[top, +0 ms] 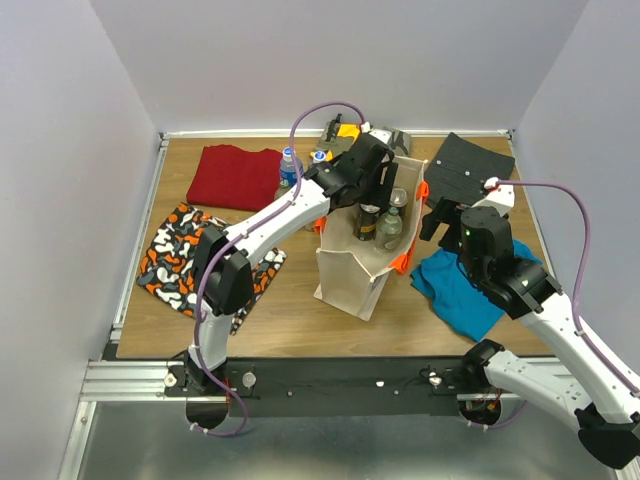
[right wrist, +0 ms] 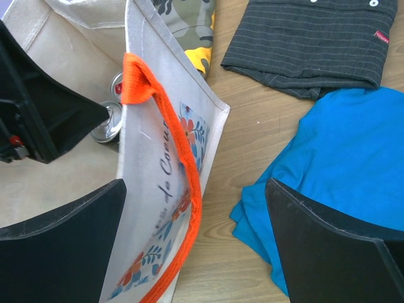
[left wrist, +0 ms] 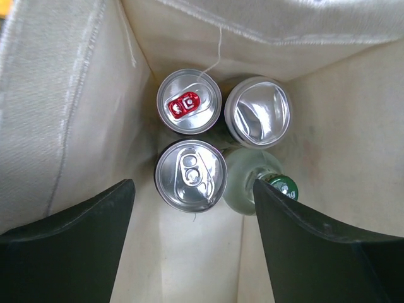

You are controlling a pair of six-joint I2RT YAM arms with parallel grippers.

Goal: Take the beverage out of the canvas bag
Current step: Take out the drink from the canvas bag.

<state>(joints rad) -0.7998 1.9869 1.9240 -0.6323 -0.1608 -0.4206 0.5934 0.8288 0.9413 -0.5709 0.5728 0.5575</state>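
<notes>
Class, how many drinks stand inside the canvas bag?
4, seen from above: red-tabbed can upper left, plain-topped can upper right, silver-tabbed can lower left, green-capped bottle lower right. The fingers may hide more.

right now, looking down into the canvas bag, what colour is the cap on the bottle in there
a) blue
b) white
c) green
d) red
c: the left wrist view down into the canvas bag shows a clear bottle beside the cans, and its cap is green.
</notes>
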